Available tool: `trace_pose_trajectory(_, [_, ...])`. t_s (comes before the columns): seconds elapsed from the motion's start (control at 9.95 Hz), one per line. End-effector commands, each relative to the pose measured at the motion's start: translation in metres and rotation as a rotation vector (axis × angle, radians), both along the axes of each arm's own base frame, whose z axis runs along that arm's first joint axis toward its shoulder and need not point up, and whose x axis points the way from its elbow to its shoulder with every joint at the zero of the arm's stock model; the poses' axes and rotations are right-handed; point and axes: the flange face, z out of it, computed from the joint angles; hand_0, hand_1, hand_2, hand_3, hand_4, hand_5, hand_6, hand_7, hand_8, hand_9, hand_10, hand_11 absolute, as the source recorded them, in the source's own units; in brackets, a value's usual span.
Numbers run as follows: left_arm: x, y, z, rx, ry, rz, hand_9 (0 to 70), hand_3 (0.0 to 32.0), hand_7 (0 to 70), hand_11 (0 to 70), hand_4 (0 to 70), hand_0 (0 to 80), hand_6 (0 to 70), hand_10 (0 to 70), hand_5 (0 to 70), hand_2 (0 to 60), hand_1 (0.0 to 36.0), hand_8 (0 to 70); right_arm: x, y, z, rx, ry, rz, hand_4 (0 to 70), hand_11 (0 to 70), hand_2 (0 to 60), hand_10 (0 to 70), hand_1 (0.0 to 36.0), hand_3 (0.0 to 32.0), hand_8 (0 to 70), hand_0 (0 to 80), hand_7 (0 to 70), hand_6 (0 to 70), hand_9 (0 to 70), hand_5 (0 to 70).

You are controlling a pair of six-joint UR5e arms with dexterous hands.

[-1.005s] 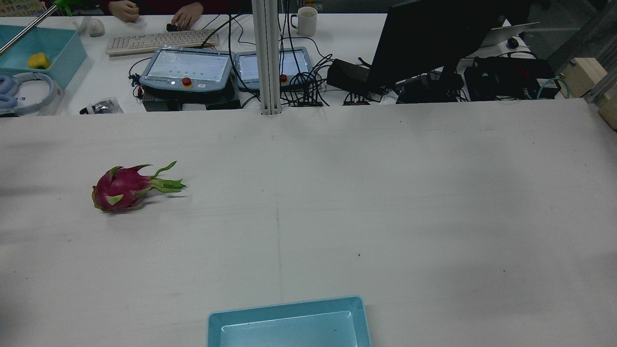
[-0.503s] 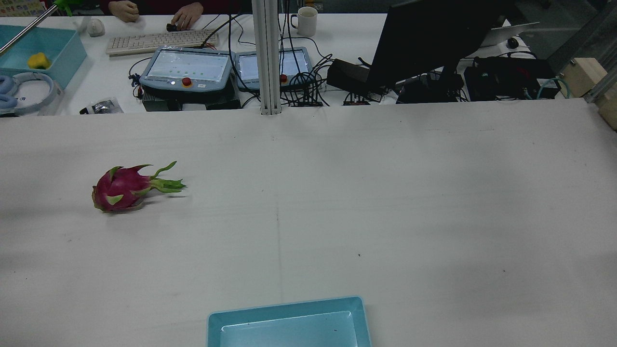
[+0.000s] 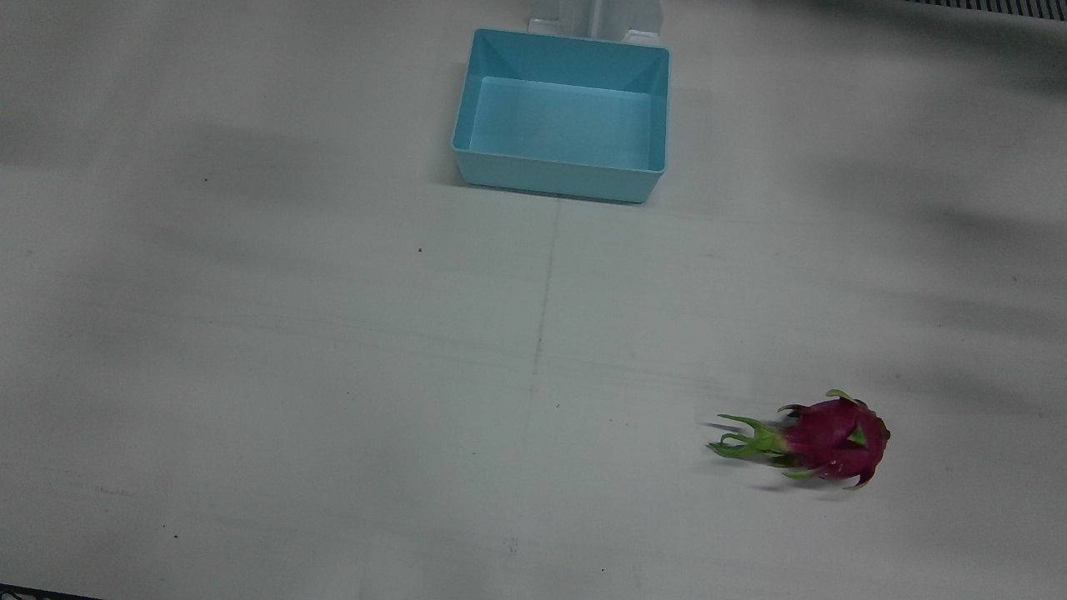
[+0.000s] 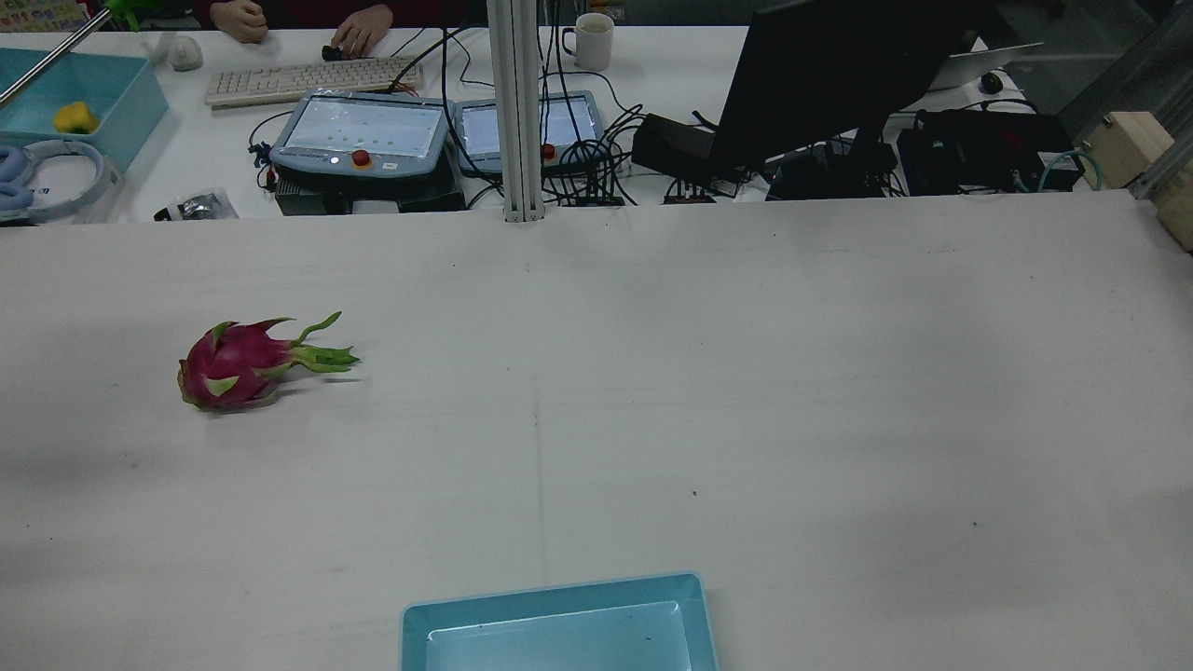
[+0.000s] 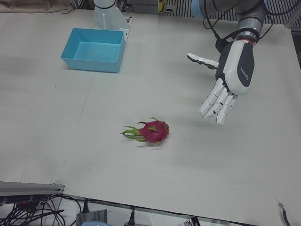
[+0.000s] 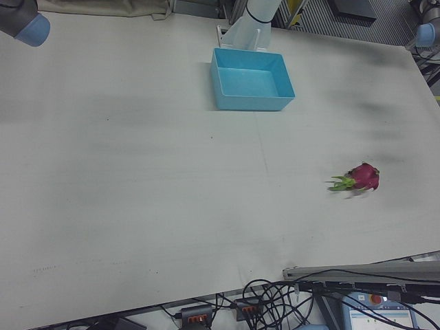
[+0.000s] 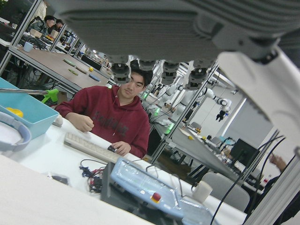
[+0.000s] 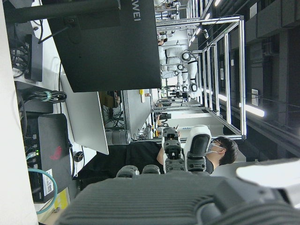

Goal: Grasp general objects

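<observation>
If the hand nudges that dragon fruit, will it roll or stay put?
The dragon fruit lies on its side on the flat table; its rounded body would probably rock or roll a bit. The green leafy tips at one end look bendy and may catch, likely making it pivot rather than roll straight.

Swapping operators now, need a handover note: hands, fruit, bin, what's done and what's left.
Left hand: open, holds nothing, raised above the table, off to one side of the dragon fruit.
Right hand: seen only by its own camera, holds nothing, fingers apart.
Dragon fruit: lying on its side on the left arm's half, untouched.
Blue bin: empty, at the robot's edge.
Done: nothing. Left: grasp the fruit.
</observation>
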Motion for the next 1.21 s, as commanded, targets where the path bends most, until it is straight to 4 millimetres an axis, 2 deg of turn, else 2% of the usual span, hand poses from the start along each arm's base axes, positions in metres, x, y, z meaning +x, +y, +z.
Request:
trace_pose_trajectory(0.0, [0.027, -0.008, 0.023, -0.092, -0.170, -0.005, 1.9, 32.0, 16.5, 0.0, 0.0, 55.4, 0.0, 0.0, 3.2, 0.0, 18.8, 1.4, 0.000, 0.000, 0.000, 0.000, 0.000, 0.000, 0.0, 0.0, 0.0, 0.0, 0.0, 0.0, 0.0, 0.0, 0.0, 0.0, 0.0, 0.0])
trace_pose_trajectory(0.1, [0.035, -0.019, 0.020, -0.081, -0.164, -0.003, 2.0, 32.0, 17.3, 0.0, 0.0, 57.6, 0.0, 0.0, 3.3, 0.0, 21.1, 0.6, 0.000, 0.000, 0.001, -0.002, 0.000, 0.000, 0.0, 0.0, 0.0, 0.0, 0.0, 0.0, 0.0, 0.0, 0.0, 0.0, 0.0, 0.0])
trace_pose_trajectory(0.2, [0.050, -0.023, 0.021, -0.076, -0.162, 0.006, 2.7, 32.0, 20.9, 0.0, 0.0, 60.3, 0.0, 0.0, 5.4, 0.0, 23.2, 0.0, 0.000, 0.000, 0.001, -0.002, 0.000, 0.000, 0.0, 0.0, 0.0, 0.0, 0.0, 0.0, 0.0, 0.0, 0.0, 0.0, 0.0, 0.0])
trace_pose_trajectory(0.3, [0.068, -0.030, 0.018, -0.062, -0.148, 0.012, 2.5, 32.0, 19.6, 0.0, 0.0, 57.8, 0.0, 0.0, 3.8, 0.0, 21.3, 0.0, 0.000, 0.000, 0.001, -0.002, 0.000, 0.000, 0.0, 0.0, 0.0, 0.0, 0.0, 0.0, 0.0, 0.0, 0.0, 0.0, 0.0, 0.0])
trace_pose_trajectory(0.4, [0.098, -0.033, 0.021, -0.071, -0.117, 0.031, 2.4, 32.0, 19.1, 0.0, 0.0, 57.1, 0.0, 0.0, 2.9, 0.0, 20.6, 0.0, 0.000, 0.000, 0.001, -0.002, 0.000, 0.000, 0.0, 0.0, 0.0, 0.0, 0.0, 0.0, 0.0, 0.0, 0.0, 0.0, 0.0, 0.0])
trace_pose_trajectory(0.5, [0.130, -0.030, 0.033, -0.112, -0.093, 0.034, 2.7, 32.0, 20.7, 0.0, 0.0, 59.3, 0.0, 0.0, 5.0, 0.0, 22.6, 0.0, 0.000, 0.000, 0.001, -0.002, 0.000, 0.000, 0.0, 0.0, 0.0, 0.0, 0.0, 0.0, 0.0, 0.0, 0.0, 0.0, 0.0, 0.0])
trace_pose_trajectory(0.6, [0.151, -0.026, 0.042, -0.143, -0.066, 0.035, 2.5, 32.0, 19.8, 0.0, 0.0, 57.9, 0.0, 0.0, 4.4, 0.0, 21.6, 0.0, 0.000, 0.000, 0.001, -0.002, 0.000, 0.000, 0.0, 0.0, 0.0, 0.0, 0.0, 0.0, 0.0, 0.0, 0.0, 0.0, 0.0, 0.0])
trace_pose_trajectory(0.7, [0.156, -0.028, 0.040, -0.157, -0.056, 0.028, 2.7, 32.0, 20.5, 0.0, 0.0, 58.1, 0.0, 0.0, 6.1, 0.0, 21.5, 0.0, 0.000, 0.000, 0.001, -0.002, 0.000, 0.000, 0.0, 0.0, 0.0, 0.0, 0.0, 0.0, 0.0, 0.0, 0.0, 0.0, 0.0, 0.0])
trace_pose_trajectory(0.9, [0.161, -0.033, 0.038, -0.170, -0.063, 0.031, 2.4, 32.0, 19.2, 0.0, 0.0, 54.8, 0.0, 0.0, 3.5, 0.0, 18.8, 0.2, 0.000, 0.000, 0.001, -0.002, 0.000, 0.000, 0.0, 0.0, 0.0, 0.0, 0.0, 0.0, 0.0, 0.0, 0.0, 0.0, 0.0, 0.0])
trace_pose_trajectory(1.11, [0.175, -0.048, 0.048, -0.216, -0.034, 0.026, 2.2, 32.0, 18.0, 0.0, 0.0, 53.2, 0.0, 0.0, 2.1, 0.0, 17.5, 0.2, 0.000, 0.000, 0.000, 0.000, 0.000, 0.000, 0.0, 0.0, 0.0, 0.0, 0.0, 0.0, 0.0, 0.0, 0.0, 0.0, 0.0, 0.0])
